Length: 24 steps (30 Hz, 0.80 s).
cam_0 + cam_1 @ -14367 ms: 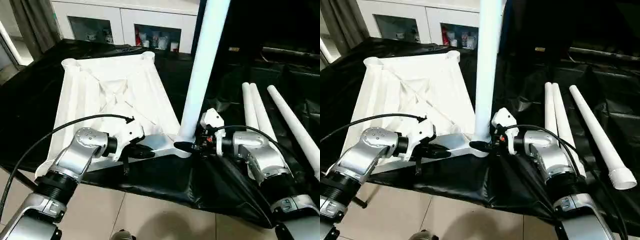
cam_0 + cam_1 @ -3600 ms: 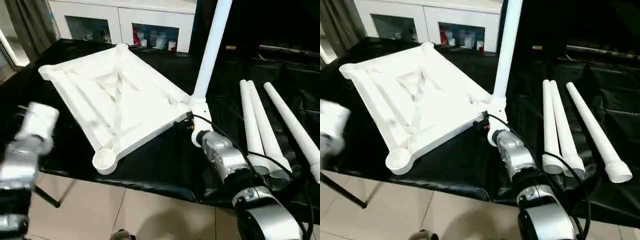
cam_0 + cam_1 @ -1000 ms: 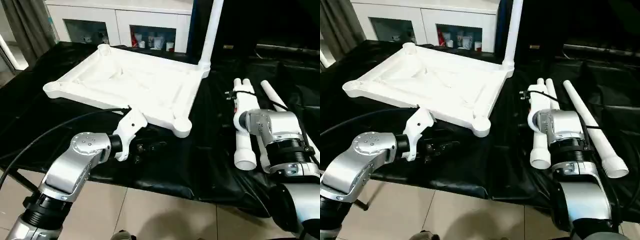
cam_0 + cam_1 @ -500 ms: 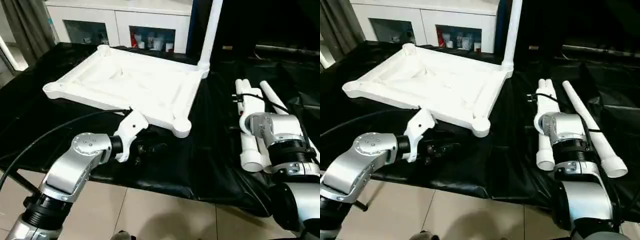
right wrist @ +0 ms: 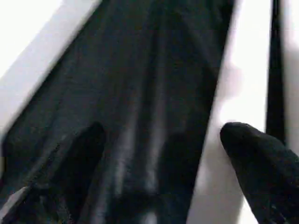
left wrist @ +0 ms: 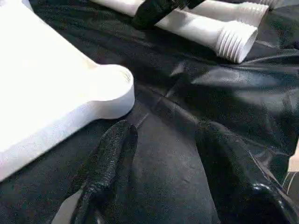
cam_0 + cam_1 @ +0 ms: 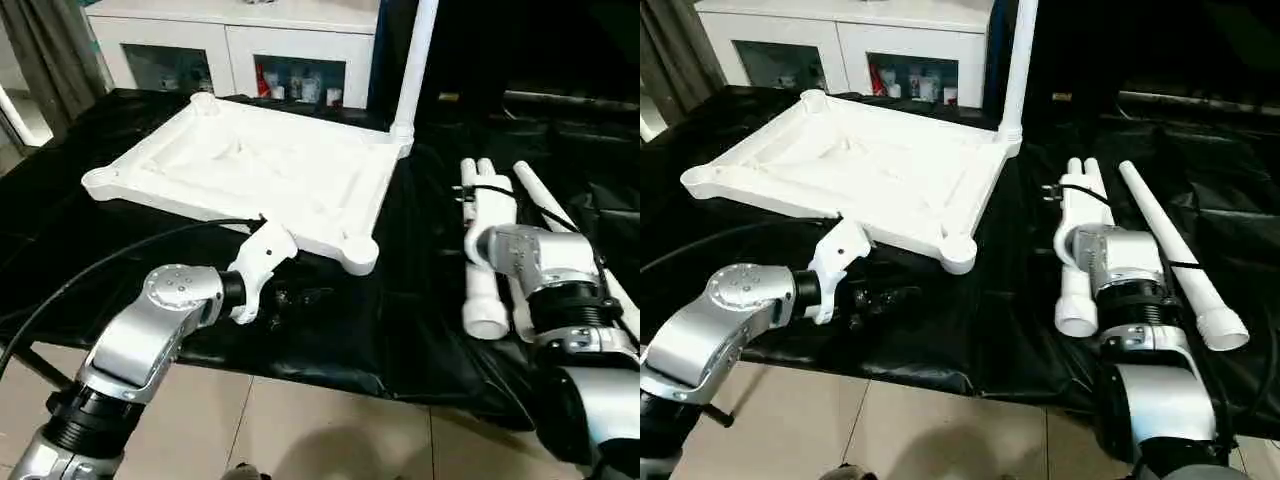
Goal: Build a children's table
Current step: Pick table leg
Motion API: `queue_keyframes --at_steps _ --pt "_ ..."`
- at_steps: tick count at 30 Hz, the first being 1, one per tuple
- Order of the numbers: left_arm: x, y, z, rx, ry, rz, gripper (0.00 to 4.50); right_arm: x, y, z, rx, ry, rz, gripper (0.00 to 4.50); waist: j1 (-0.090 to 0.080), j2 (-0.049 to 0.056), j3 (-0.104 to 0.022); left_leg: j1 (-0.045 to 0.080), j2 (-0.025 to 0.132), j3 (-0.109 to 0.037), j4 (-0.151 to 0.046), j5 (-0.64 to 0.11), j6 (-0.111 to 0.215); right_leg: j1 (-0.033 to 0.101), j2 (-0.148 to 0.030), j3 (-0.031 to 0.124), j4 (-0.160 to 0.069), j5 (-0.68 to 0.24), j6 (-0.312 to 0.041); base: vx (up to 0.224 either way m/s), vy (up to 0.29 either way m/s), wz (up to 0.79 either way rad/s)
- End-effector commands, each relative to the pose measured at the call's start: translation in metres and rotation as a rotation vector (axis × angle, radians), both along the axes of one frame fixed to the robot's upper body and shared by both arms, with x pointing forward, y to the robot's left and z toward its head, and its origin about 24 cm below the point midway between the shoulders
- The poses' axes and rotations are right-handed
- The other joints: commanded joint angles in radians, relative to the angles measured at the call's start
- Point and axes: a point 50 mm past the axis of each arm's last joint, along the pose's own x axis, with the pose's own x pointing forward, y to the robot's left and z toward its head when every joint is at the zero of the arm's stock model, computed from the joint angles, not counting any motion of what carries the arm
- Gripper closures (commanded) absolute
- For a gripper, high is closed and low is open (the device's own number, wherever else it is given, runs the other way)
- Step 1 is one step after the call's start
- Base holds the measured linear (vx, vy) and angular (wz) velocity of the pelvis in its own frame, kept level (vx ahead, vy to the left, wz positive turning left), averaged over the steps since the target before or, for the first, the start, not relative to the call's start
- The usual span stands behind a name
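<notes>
One tabletop (image 7: 250, 170) lies underside up on the black cloth (image 7: 400, 320), with one leg (image 7: 412, 60) standing upright in its far right corner socket. Three loose legs (image 7: 1160, 240) lie side by side to the right. Left gripper (image 6: 163, 163) is spread, empty, just beside the near corner socket (image 6: 110, 88). Right gripper (image 5: 159, 158) is spread, empty, over the cloth by the loose legs.

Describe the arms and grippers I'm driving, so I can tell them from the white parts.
Both forearms are silver metal with rounded joints and black ribbed collars. A white wrist block and a thin black cable sit on each. The left gripper and right gripper have black fingers.
</notes>
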Motion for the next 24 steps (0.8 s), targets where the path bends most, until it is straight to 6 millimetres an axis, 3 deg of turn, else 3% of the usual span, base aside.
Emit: queue_keyframes --at_steps 1,6,10,15,24 --pt "0.001 -0.001 0.002 0.016 -0.012 -0.011 2.04 0.001 -0.001 0.007 0.014 -0.041 0.004 0.10 0.003 0.004 -0.078 0.012 0.010 -0.002 -0.064 -0.198 -0.041 0.053 -0.043 0.047 -0.071 -0.154 -0.189 0.000 0.000 0.00" --pt "-0.001 -0.001 0.001 0.014 -0.010 -0.011 2.04 0.004 -0.016 0.013 -0.042 -0.063 -0.103 0.10 0.004 0.001 -0.079 0.013 0.008 0.001 -0.062 -0.178 -0.043 0.053 -0.042 0.048 -0.070 -0.144 -0.191 0.000 0.000 0.00" --pt "-0.001 -0.001 0.001 0.013 -0.007 -0.012 2.04 -0.003 -0.027 -0.005 -0.087 0.043 -0.157 0.10 0.005 -0.003 -0.079 0.011 0.007 0.002 -0.062 -0.178 -0.045 0.054 -0.043 0.048 -0.071 -0.162 -0.186 0.000 0.000 0.00" --pt "-0.002 0.000 0.001 0.012 -0.002 -0.013 2.04 -0.010 -0.029 -0.017 -0.101 0.109 -0.176 0.10 0.002 -0.003 -0.078 0.010 0.007 0.001 -0.063 -0.186 -0.043 0.054 -0.044 0.047 -0.073 -0.185 -0.173 0.000 0.000 0.00" --pt "-0.001 0.001 0.000 0.024 0.000 -0.015 2.04 -0.011 -0.023 -0.025 -0.007 0.158 -0.177 0.10 0.002 0.000 -0.079 0.012 0.007 0.001 -0.062 -0.191 -0.041 0.054 -0.043 0.047 -0.071 -0.165 -0.183 0.000 0.000 0.00"
